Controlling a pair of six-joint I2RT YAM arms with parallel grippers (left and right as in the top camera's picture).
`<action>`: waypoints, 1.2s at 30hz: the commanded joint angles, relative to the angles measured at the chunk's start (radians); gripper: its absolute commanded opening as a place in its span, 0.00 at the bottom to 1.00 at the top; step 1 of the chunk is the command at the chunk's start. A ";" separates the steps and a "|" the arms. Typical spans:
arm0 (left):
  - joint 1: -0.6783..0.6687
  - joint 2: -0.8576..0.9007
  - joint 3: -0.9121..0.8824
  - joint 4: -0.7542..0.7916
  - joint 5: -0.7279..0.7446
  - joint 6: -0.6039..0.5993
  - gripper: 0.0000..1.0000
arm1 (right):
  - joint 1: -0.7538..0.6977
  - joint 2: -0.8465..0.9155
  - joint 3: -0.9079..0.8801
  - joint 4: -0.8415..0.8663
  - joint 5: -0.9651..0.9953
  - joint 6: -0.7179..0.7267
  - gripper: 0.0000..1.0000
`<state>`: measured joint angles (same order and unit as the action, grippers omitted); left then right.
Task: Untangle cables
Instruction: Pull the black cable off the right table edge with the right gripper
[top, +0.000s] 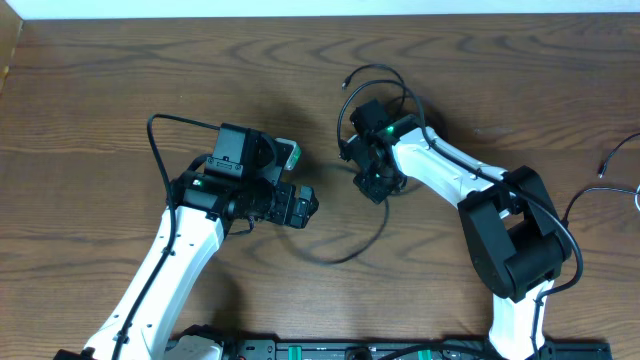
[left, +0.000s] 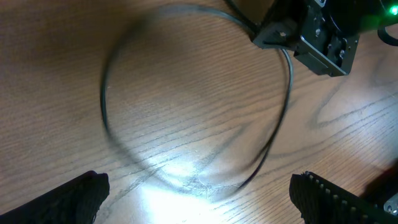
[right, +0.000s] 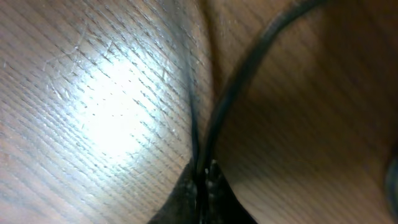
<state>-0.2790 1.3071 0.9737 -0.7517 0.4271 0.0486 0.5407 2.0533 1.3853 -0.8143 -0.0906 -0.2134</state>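
Right hand (right: 204, 177) clenched, seemingly pinching a black cable (right: 249, 68); left hand (left: 199, 196) spread wide, released.

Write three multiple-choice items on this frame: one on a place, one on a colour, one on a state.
1. Where does the thin black cable loop lie?
A. On the brown wooden table, between the two arms
B. Draped over the left arm
C. Hanging off the table's edge
2. What colour is the cord pinched by the right arm's fingers?
A. White
B. Red
C. Black
3. How do the left arm's fingers stand?
A. Shut on the loop
B. Wide apart, gripping nothing
C. Shut on nothing
Key: 1 A, the overhead view shows it flat on the wood; 2 C, the right wrist view shows a dark cord entering the shut fingers; 3 B, the left wrist view shows them at opposite corners.
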 joint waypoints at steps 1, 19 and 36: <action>0.004 0.004 0.012 -0.003 -0.009 -0.008 0.99 | 0.003 0.027 -0.032 -0.004 -0.036 0.074 0.01; 0.004 0.004 0.012 -0.017 -0.010 -0.008 0.99 | -0.418 -0.262 0.638 -0.296 0.530 0.051 0.01; 0.004 0.004 0.012 -0.032 -0.009 -0.009 0.99 | -1.297 -0.225 0.903 -0.234 -0.212 0.385 0.01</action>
<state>-0.2790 1.3071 0.9737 -0.7811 0.4263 0.0486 -0.7380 1.8030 2.2917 -1.0466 -0.1184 0.1345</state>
